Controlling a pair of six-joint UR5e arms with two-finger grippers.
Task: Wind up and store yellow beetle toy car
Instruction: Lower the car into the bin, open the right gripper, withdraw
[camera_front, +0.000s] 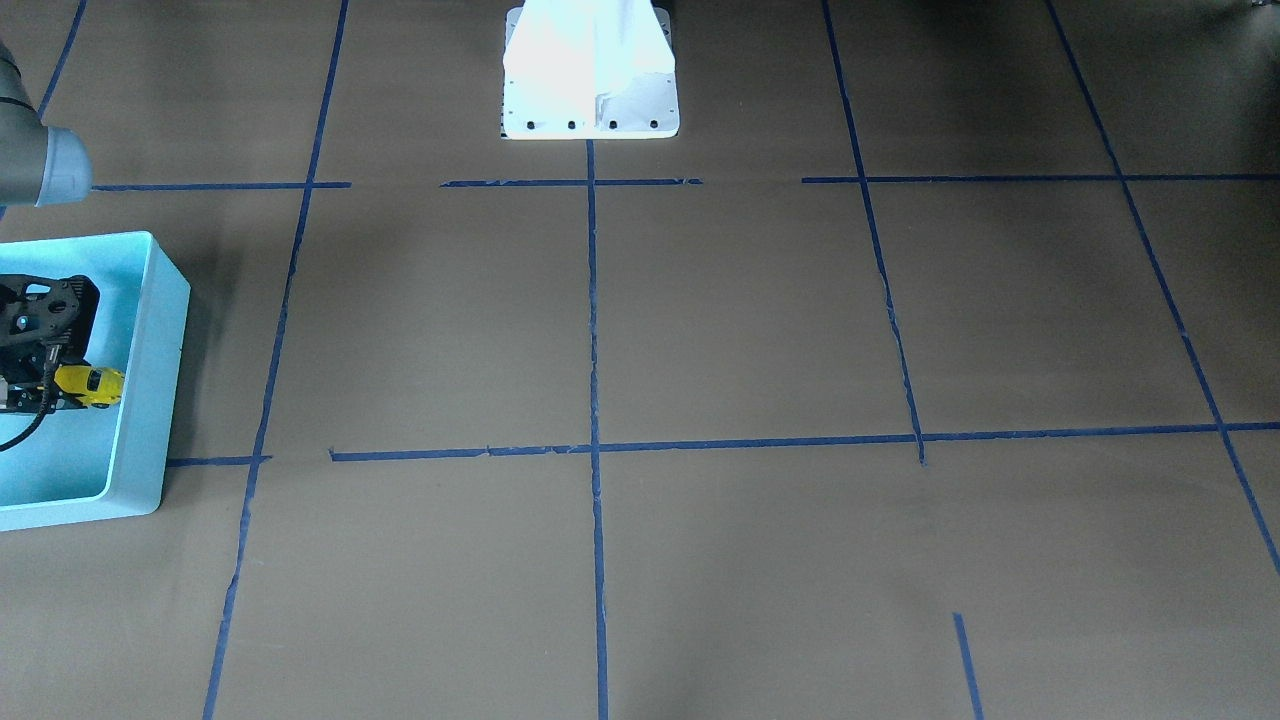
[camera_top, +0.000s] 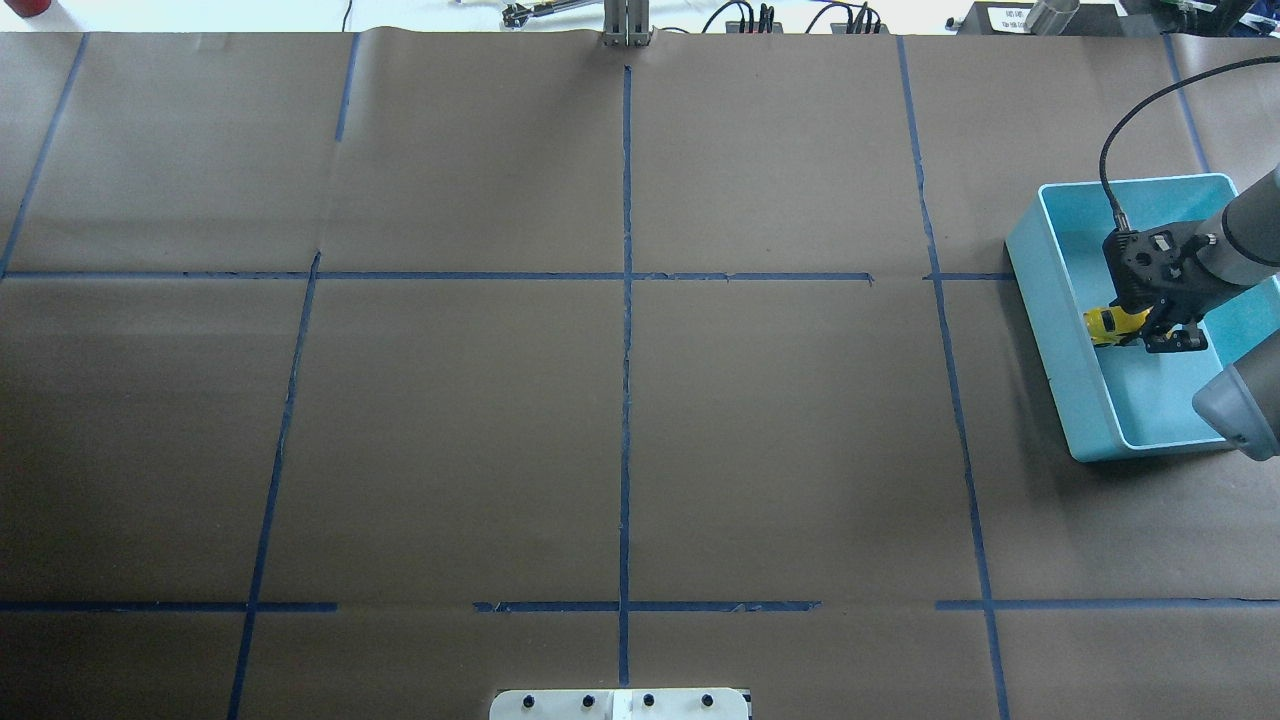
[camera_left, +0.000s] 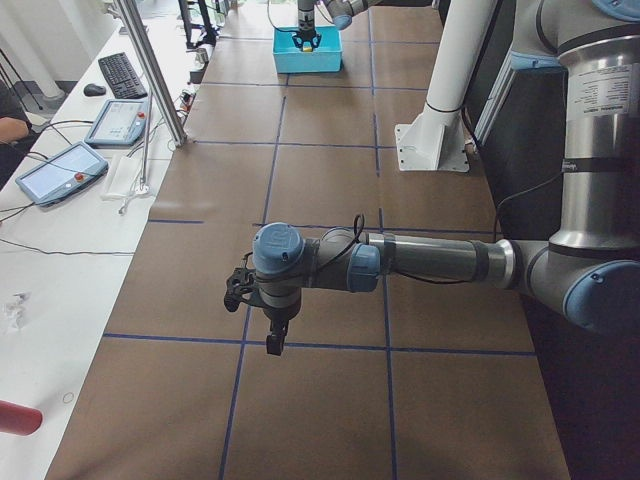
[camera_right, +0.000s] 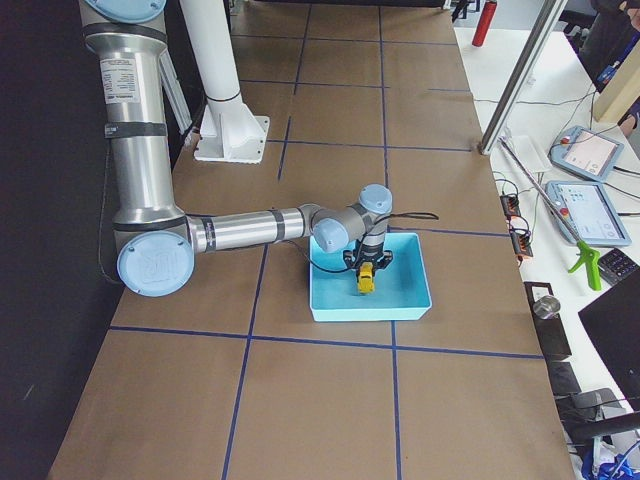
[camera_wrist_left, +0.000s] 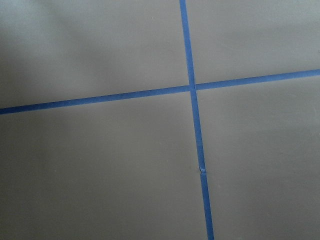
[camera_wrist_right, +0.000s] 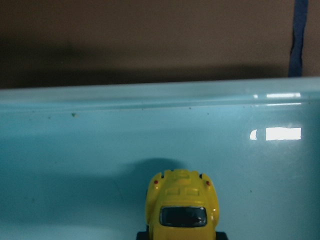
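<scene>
The yellow beetle toy car (camera_top: 1113, 324) is inside the light blue bin (camera_top: 1050, 300) at the table's right end. My right gripper (camera_top: 1150, 335) is opening around it, with the car sticking out sideways from the fingers. The front-facing view shows the car (camera_front: 92, 385) at the gripper (camera_front: 50, 395) in the bin (camera_front: 150, 400). In the right wrist view the car (camera_wrist_right: 182, 207) is low in the bin near the wall (camera_wrist_right: 150, 100), casting a shadow. My left gripper (camera_left: 272, 340) hovers over bare table; I cannot tell whether it is open or shut.
Brown paper with blue tape lines (camera_top: 626, 300) covers the table. The white robot base (camera_front: 590, 80) stands at the robot's edge. The left wrist view shows only a tape crossing (camera_wrist_left: 191, 88). Tablets and a keyboard (camera_left: 122, 72) lie on the side desk.
</scene>
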